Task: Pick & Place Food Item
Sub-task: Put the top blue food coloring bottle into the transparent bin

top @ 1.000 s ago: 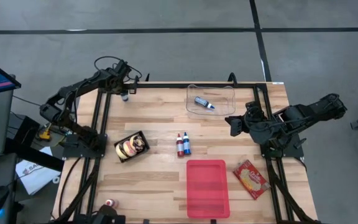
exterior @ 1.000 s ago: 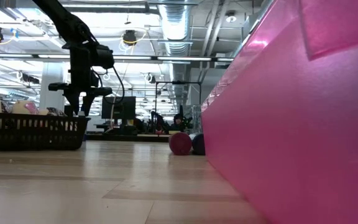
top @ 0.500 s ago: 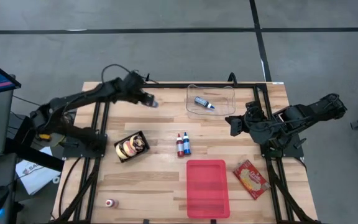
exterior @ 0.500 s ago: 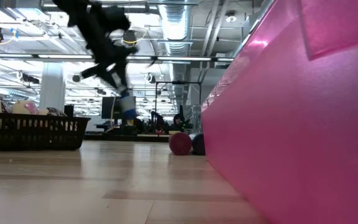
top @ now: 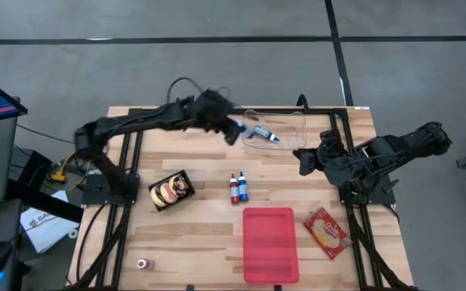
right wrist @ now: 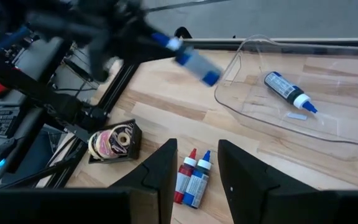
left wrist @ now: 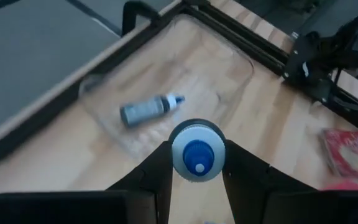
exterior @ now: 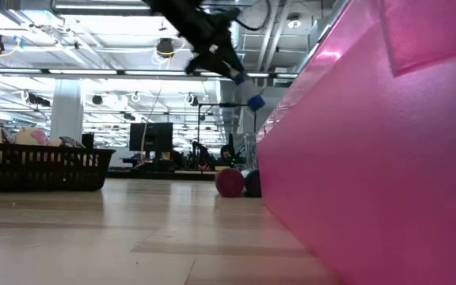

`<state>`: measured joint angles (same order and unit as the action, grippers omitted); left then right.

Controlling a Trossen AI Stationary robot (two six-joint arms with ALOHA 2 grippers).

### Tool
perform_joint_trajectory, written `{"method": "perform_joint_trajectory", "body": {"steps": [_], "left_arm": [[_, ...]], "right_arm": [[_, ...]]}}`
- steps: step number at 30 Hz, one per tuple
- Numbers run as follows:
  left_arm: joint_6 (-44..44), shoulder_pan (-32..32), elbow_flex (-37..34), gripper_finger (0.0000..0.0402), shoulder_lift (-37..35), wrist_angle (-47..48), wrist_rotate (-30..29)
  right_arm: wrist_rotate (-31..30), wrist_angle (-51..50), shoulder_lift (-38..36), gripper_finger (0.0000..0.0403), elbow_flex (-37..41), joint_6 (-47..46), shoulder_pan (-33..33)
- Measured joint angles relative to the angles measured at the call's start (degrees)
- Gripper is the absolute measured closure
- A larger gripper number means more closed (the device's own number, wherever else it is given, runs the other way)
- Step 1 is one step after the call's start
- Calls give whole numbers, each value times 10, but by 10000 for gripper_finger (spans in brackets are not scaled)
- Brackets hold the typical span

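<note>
My left gripper hangs above the table's far middle, just left of a clear tray, and is shut on a small bottle with a blue cap. The same bottle shows in the right wrist view, slanting down. Another bottle lies flat in the tray. My right gripper waits open at the table's right side, with nothing between its fingers. My left gripper pinches the bottle's body between its two fingers. The bottle lies along the fingers and sticks out past their ends, base foremost and slanting down toward the tray. It is lifted clear of the table.
A red and a blue bottle lie side by side mid-table. A black basket of food stands at the left, a pink tray near the front, a red packet to its right. A small item lies at the near left.
My left gripper has swung from the table's far left corner toward the right along the far edge, rising and tipping from pointing down to a slant. The bottle went with it, lifted clear, and now hangs beside the clear tray.
</note>
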<state>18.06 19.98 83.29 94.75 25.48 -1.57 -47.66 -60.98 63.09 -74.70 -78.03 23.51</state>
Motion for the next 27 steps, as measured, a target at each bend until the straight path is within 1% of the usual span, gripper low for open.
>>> {"method": "perform_joint_trajectory", "body": {"steps": [4,7,9,14,19,22,25,27], "left_arm": [[-46,22,98,296,89,27,25],[-72,34,143,296,139,33,41],[-76,42,161,296,164,31,53],[-79,49,165,296,201,44,61],[-88,48,165,292,212,45,61],[-88,48,165,265,212,44,47],[-88,52,164,234,209,42,45],[-88,53,164,220,208,37,45]], "right_arm": [[-5,1,0,293,0,-4,1],[-5,1,0,293,0,-5,1],[-5,0,0,293,0,-12,1],[-5,-1,0,293,0,-17,1],[-5,-2,0,293,0,-20,1],[-5,-3,0,293,0,-19,1],[-5,-3,0,293,0,-17,1],[-5,-3,0,293,0,-17,1]]}}
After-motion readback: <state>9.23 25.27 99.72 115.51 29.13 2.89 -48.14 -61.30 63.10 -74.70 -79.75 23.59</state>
